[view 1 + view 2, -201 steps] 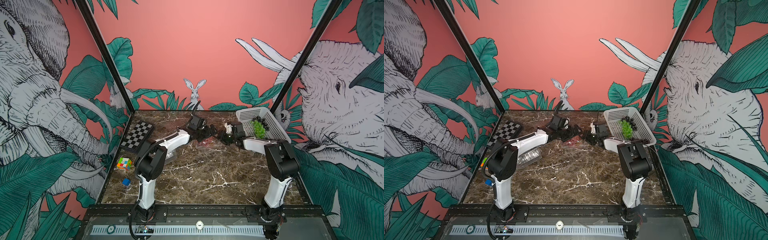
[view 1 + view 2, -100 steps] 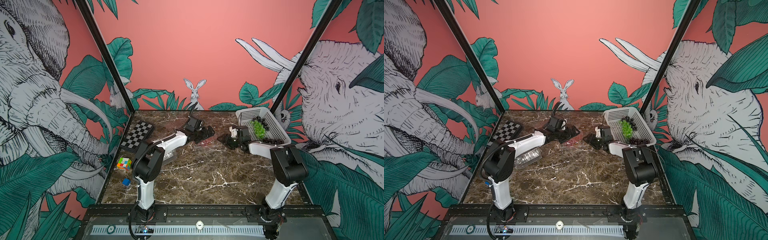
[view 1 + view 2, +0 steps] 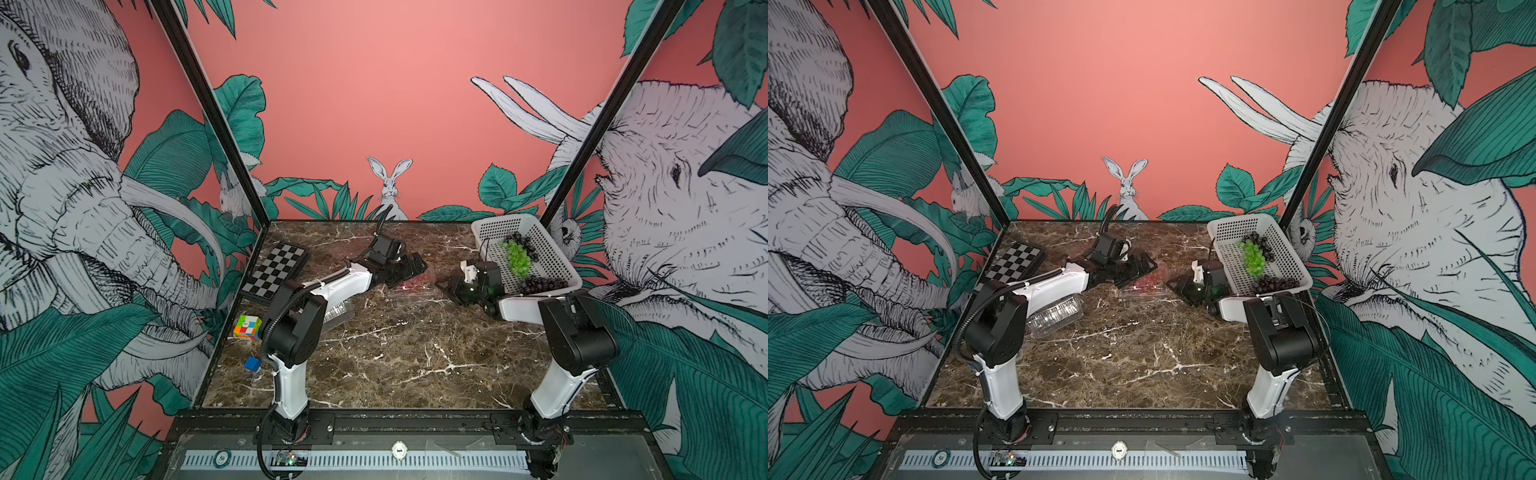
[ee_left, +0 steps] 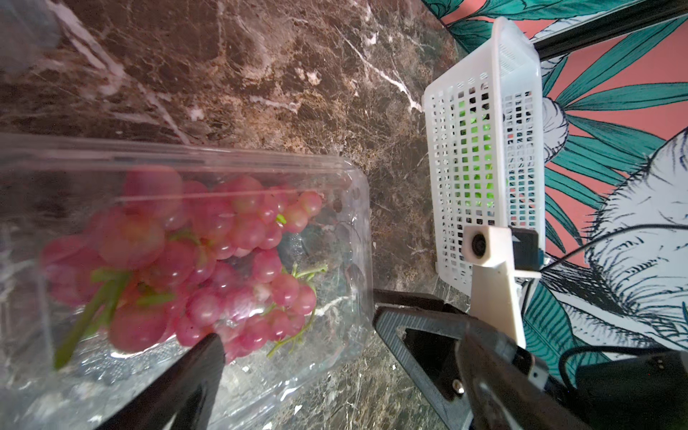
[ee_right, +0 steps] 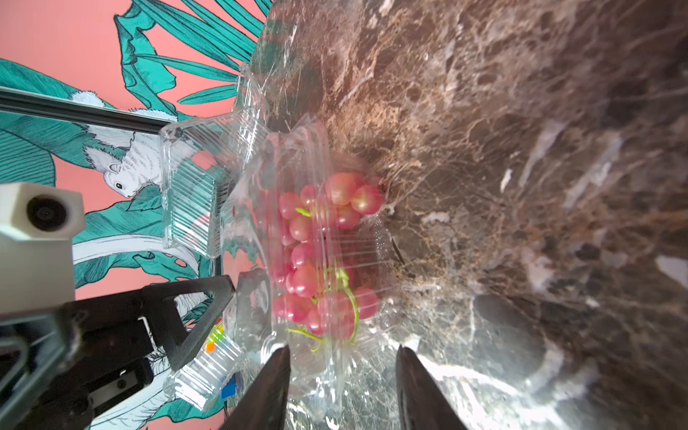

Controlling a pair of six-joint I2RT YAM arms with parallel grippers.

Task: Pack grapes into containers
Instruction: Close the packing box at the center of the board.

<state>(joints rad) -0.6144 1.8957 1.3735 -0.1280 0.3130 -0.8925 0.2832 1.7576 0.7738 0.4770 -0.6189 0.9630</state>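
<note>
A clear container (image 3: 412,287) (image 3: 1145,284) lies at mid-table with a bunch of red grapes (image 4: 208,253) (image 5: 320,253) inside. My left gripper (image 3: 411,266) (image 4: 342,335) is open wide at one end of it, with one finger (image 4: 201,361) over the box beside the grapes. From the opposite end, my right gripper (image 3: 445,286) (image 5: 343,350) is open and straddles the container's near edge. Green grapes (image 3: 517,258) (image 3: 1254,257) and dark grapes (image 3: 540,285) (image 3: 1273,285) lie in the white basket (image 3: 552,253) (image 3: 1287,253).
The basket stands tilted at the back right, just behind my right arm. A clear ribbed plastic item (image 3: 1054,316) lies under my left forearm. A chessboard (image 3: 276,270), a colour cube (image 3: 247,327) and a small blue block (image 3: 252,363) sit along the left edge.
My right arm's elbow has swung to the right and its jaws have come closer together around the container's end. The left gripper has barely moved.
</note>
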